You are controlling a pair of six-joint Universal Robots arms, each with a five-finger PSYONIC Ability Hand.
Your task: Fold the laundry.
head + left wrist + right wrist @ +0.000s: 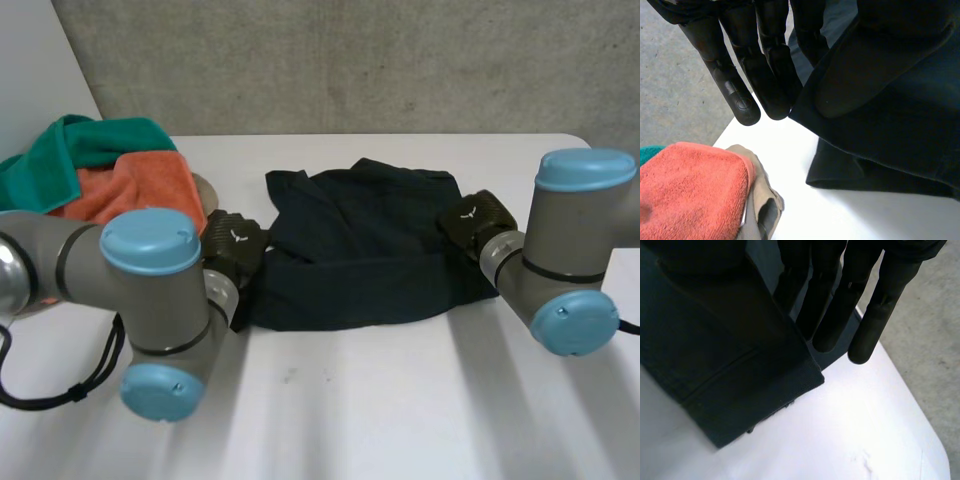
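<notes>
Grey concrete wall (350, 60) stands behind the white table (400, 400), and your dark navy garment (360, 250) lies crumpled around the table's middle, between the two arms. You have the left hand (235, 245) at the garment's left edge and the right hand (478, 220) at its right edge, one on each side of the cloth.

In the left wrist view you can see the fingers (737, 95) held straight and close together behind the cloth's edge, with the thumb (855, 75) laid on the other face, so the hand pinches that edge; a lower layer of the garment rests on the table beneath it.

In the right wrist view the fingers (870, 330) are likewise straight, and a hemmed fold of the garment passes between them and the thumb, pinched there.

Beside your left hand sits a pile: a green towel on an orange towel (130, 190), with a beige cloth (757, 200) under the orange one, just apart from the garment
</notes>
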